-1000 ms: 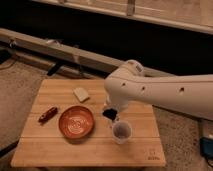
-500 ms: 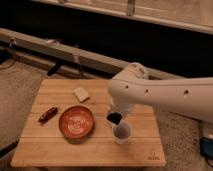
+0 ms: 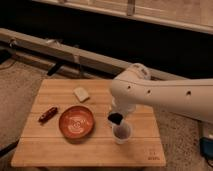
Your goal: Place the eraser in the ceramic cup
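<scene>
Pale wooden table (image 3: 145, 150) on a speckled floor, with a dark wall and a metal rail across the upper frame.

Items on the table:
- orange bowl (image 3: 76, 122), left of centre
- beige block (image 3: 81, 94), above the bowl
- dark red stick (image 3: 48, 114), at the left edge
- the ceramic cup (image 3: 122, 134), upright at lower centre, just right of the bowl and apart from it

The white arm (image 3: 165, 95) enters from the right and bends down over the table centre. The gripper (image 3: 116, 116) hangs at its tip, just above and slightly left of the cup's rim.

A small black block sits at that tip, clear of the tabletop. It is judged to be the eraser (image 3: 117, 120), with the pincer clamped on it. No other black block lies on the wood.

Change noted: over the last second the gripper has travelled a short way toward the lower right of the frame. It has moved from just above the cup's upper-left rim to slightly closer to the cup. The cup, bowl, block and stick have not shifted.

Finding: the carry is almost complete and the eraser is not yet in the cup. The gripper appears slightly off centre toward the cup's upper-left rim. A small further shift is probably needed before release, or the eraser may strike the rim and land on the table.
</scene>
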You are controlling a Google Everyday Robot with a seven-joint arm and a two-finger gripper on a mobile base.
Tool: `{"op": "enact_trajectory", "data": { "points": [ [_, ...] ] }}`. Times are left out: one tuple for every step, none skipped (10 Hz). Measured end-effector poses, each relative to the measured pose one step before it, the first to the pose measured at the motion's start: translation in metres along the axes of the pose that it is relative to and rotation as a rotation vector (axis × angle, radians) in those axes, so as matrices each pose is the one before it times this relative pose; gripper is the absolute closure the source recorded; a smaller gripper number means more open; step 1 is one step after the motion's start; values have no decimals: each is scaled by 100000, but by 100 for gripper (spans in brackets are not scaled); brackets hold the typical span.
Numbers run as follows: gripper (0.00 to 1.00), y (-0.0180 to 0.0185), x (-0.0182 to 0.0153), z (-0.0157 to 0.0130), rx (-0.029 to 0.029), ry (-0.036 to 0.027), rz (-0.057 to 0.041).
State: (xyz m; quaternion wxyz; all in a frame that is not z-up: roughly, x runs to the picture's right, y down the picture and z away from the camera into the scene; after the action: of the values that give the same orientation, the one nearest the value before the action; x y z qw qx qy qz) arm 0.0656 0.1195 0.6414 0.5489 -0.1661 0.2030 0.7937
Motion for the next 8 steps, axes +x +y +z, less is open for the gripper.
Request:
{"op": "enact_trajectory", "data": {
  "points": [
    [100, 96, 18, 10, -19, 10, -239],
    [100, -11, -11, 1, 17, -36, -6],
    [100, -117, 5, 125, 304, 299, 197],
    [100, -287, 165, 411, 909, 1092, 272],
    [100, -361, 377, 489, 624, 1136, 261],
    [100, -320, 236, 195, 296, 499, 359],
    [100, -400, 292, -154, 247, 234, 671],
    [100, -278, 245, -31, 271, 249, 89]
  ]
}}
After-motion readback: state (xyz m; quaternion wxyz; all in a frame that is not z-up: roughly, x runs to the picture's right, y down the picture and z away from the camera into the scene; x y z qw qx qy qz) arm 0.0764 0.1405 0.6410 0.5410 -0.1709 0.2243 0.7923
